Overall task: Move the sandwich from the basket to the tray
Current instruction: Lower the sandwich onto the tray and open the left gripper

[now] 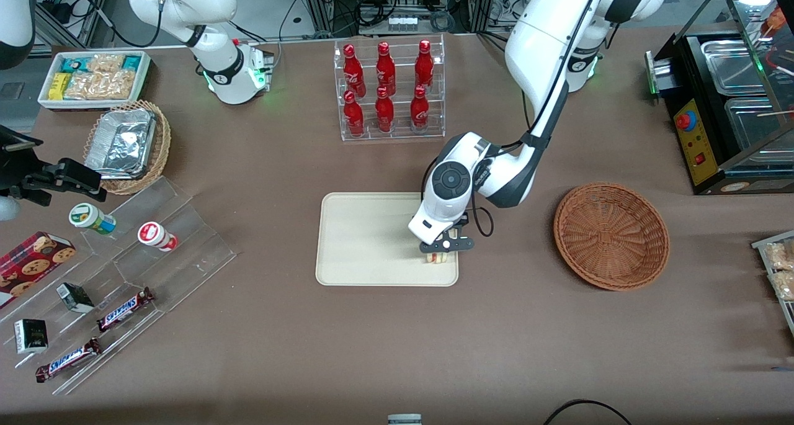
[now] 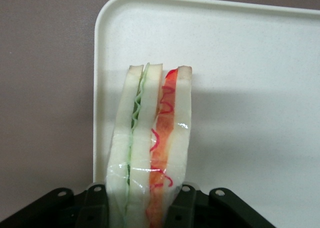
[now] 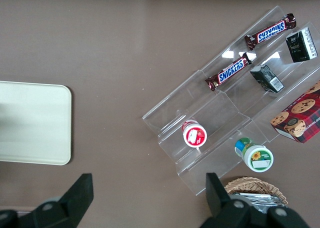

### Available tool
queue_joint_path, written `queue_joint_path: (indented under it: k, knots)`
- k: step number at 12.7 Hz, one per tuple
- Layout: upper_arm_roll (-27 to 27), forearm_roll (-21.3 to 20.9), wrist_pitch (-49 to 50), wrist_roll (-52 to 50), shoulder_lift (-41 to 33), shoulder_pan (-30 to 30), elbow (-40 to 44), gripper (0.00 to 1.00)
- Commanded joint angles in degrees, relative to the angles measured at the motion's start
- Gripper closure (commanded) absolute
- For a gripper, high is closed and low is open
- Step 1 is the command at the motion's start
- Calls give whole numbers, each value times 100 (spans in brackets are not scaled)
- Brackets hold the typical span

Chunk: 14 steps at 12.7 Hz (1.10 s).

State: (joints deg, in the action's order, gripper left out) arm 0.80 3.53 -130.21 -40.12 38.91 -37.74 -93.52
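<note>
You see the gripper (image 1: 445, 246) positioned over the tray (image 1: 360, 239), at the tray corner nearest the front camera on the working arm's side. Its fingers (image 2: 95, 205) are clamped on the sandwich (image 2: 150, 143), one pad against each outer bread face. In the wrist view the sandwich stands on edge, with its cut side facing the camera (green filling between the first pair of bread slices, red and orange between the second). A clear wrapper covers the sandwich and shows as glossy creases near the fingers.

In the front view the sandwich (image 1: 438, 257) appears as a small pale block directly under the gripper, inside the tray rim and close to the tray edge nearest the camera. You cannot tell from either view whether the sandwich rests on the tray surface or is held just above it.

The basket (image 1: 611, 235) sits on the table toward the working arm's end, well apart from the tray, and holds nothing. A clear rack of red bottles (image 1: 386, 90) stands farther from the front camera than the tray. A stepped clear display with candy bars (image 1: 124, 307) lies toward the parked arm's end of the table.
</note>
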Motion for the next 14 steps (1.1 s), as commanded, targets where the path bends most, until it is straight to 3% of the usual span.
queue_joint_path:
  k: [1,11,13,14]
  knots:
    - [-36,86,4,74,204,-41,238,62]
    - [8,113,-57,57,274,-41,334,59]
    - [8,104,-58,48,327,-50,352,53]
    - [8,112,-66,48,327,-41,361,40]
